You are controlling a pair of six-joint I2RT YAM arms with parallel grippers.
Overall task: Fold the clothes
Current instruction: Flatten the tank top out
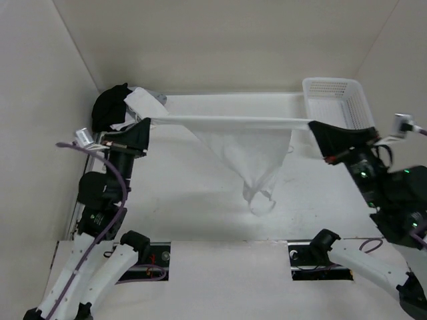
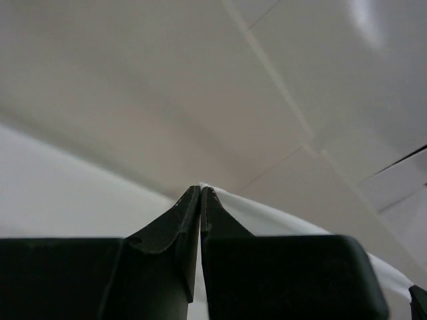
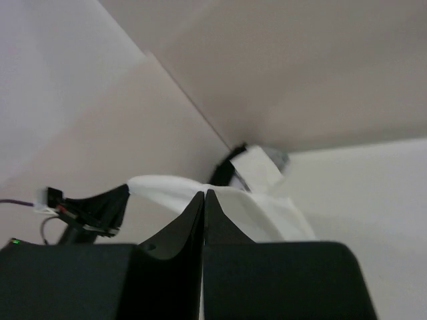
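Note:
The clothes, a thin white tank top (image 1: 247, 150), hang in the air, stretched taut between both grippers. Its top edge runs as a straight band from left to right, and the body droops to a point with the straps dangling near the table. My left gripper (image 1: 148, 121) is shut on the left end of the tank top (image 2: 267, 217). At the right end, my right gripper (image 1: 312, 124) is shut on the tank top (image 3: 253, 210). Both pairs of jaws are pressed together with white fabric at their tips (image 2: 201, 187) (image 3: 204, 193).
A heap of black and white garments (image 1: 117, 107) lies at the back left corner. A white plastic basket (image 1: 337, 100) stands at the back right. White walls close the table in on three sides.

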